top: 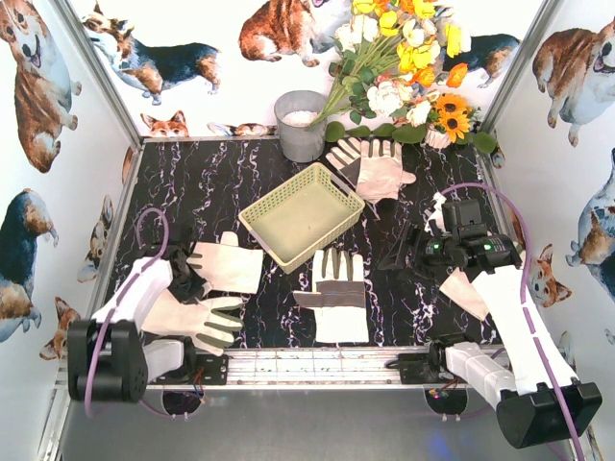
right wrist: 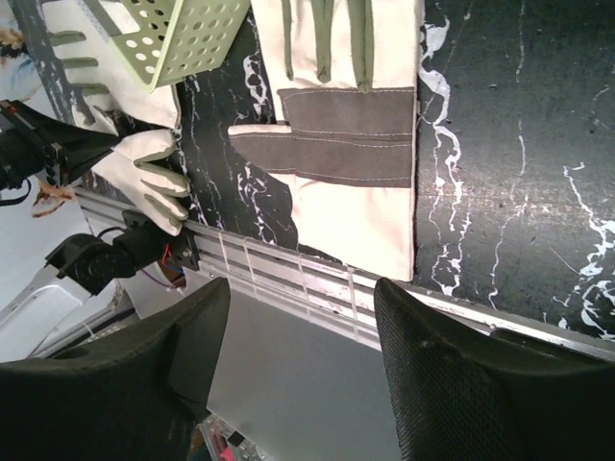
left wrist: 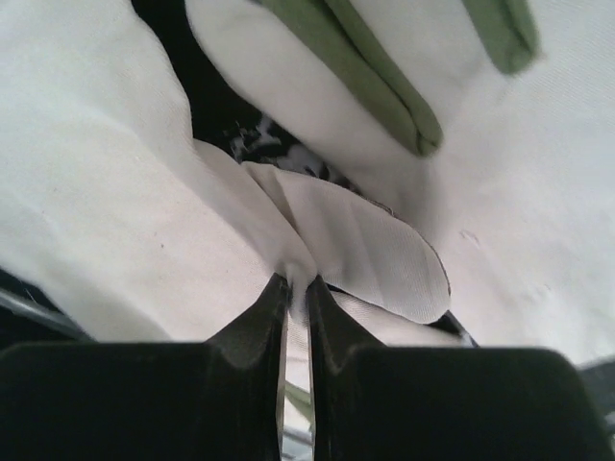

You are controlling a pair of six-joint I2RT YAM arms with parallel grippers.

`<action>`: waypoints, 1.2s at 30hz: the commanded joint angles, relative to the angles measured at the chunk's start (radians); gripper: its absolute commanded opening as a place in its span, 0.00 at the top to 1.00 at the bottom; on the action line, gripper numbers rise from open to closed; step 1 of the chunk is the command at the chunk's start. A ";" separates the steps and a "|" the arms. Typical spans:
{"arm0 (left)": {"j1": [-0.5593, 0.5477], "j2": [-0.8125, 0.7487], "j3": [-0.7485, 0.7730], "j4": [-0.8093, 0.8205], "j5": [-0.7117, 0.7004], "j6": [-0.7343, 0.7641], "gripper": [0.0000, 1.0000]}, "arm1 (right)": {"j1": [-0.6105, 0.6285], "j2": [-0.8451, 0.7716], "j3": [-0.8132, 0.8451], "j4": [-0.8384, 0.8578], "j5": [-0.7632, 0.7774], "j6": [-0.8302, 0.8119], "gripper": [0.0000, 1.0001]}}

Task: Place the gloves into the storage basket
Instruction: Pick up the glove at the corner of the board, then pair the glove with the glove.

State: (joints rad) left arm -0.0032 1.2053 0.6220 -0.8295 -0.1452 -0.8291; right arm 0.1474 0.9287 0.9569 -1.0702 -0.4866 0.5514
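The pale yellow-green storage basket (top: 301,213) sits mid-table with nothing in it. Two cream gloves lie at the left, one (top: 231,267) above another with greenish fingers (top: 197,320). My left gripper (top: 187,276) is down among them. In the left wrist view its jaws (left wrist: 298,286) are shut on a pinched fold of cream glove fabric (left wrist: 144,221), with the green-fingered glove (left wrist: 384,77) just beyond. A glove with a grey palm patch (top: 336,293) (right wrist: 346,144) lies in front of the basket (right wrist: 183,38). My right gripper (top: 401,250) (right wrist: 303,317) hovers open beside it, holding nothing.
Two more gloves (top: 373,165) lie overlapped at the back, beside a grey metal bucket (top: 301,125) and a bunch of artificial flowers (top: 408,67). A metal rail (top: 317,363) runs along the near edge. Panels printed with corgis wall in the table.
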 commanded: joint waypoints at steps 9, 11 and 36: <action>-0.064 -0.209 0.194 -0.231 0.344 0.014 1.00 | 0.032 0.001 0.017 0.226 -0.321 -0.029 0.21; -0.117 -0.215 0.219 -0.220 0.399 -0.014 1.00 | 0.072 0.003 0.020 0.284 -0.349 -0.014 0.19; -0.729 0.104 0.643 0.148 0.382 -0.341 1.00 | 0.443 0.150 0.144 0.348 -0.302 -0.011 0.15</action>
State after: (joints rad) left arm -0.6975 1.2892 1.2129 -0.7441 0.2474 -1.1461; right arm 0.5663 1.0588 1.0512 -0.7509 -0.8234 0.5522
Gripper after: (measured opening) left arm 0.025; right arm 0.856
